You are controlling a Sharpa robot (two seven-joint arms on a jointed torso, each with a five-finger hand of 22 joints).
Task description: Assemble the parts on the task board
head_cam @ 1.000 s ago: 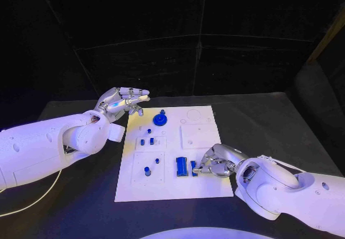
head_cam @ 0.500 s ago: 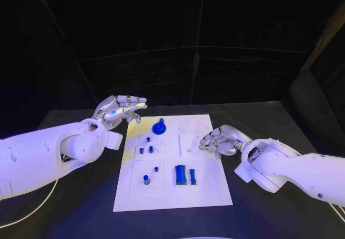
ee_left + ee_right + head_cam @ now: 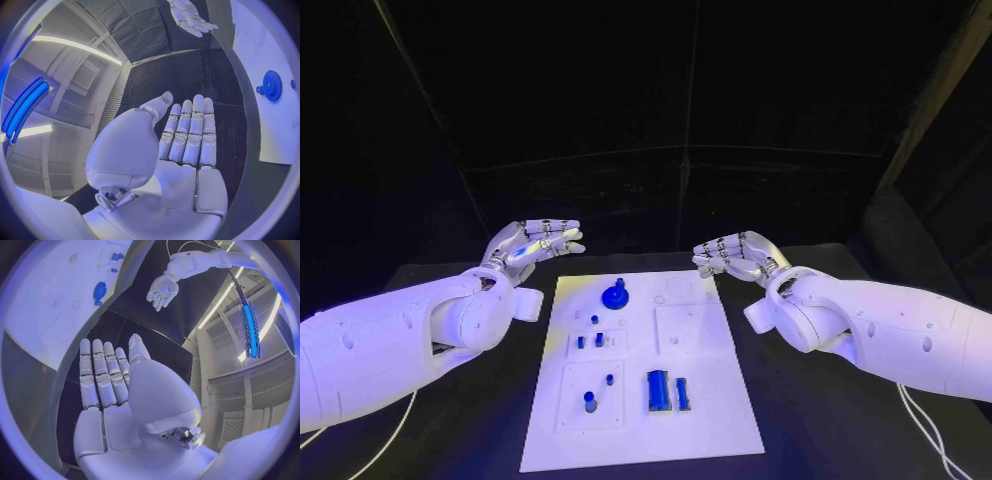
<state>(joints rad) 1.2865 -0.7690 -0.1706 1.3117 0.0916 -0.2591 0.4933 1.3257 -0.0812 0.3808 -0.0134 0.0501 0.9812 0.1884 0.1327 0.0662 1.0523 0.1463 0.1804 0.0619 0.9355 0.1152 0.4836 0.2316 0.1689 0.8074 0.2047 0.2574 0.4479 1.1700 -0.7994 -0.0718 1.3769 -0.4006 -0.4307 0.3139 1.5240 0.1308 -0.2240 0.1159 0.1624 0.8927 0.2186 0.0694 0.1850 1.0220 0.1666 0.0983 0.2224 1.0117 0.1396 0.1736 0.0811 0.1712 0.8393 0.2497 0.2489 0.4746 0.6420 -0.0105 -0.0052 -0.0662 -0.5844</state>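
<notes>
White board: one task board point(image 3: 711, 400) lies lengthwise in the middle of the black table point(image 3: 848, 420), running from the near edge of the table toward the far edge.
Near parts: two upright blue bars point(image 3: 669, 391) stand side by side in the near half of the board, the wider one on the robot's left; just left of them two small blue pegs point(image 3: 593, 401) sit in a raised square panel.
Middle parts: three small blue pins point(image 3: 590, 339) stand in a cluster on the left-hand strip of the board, further from the robot.
Far part: one blue round gear-like piece point(image 3: 616, 296) with a small knob sits near the far end of the board; the left wrist view shows it too point(image 3: 272, 85), and the right wrist view point(image 3: 99, 291).
Left hand: the left hand point(image 3: 534, 243) hovers above the table beyond the board's far left corner, apart from every part, palm flat in the wrist view point(image 3: 181, 145), fingers straight and side by side, thumb apart, holding nothing.
Right hand: the right hand point(image 3: 737, 255) hovers above the far right corner of the board, level with the left one, palm flat in its wrist view point(image 3: 109, 385), fingers extended close together, thumb set off, nothing in it.
</notes>
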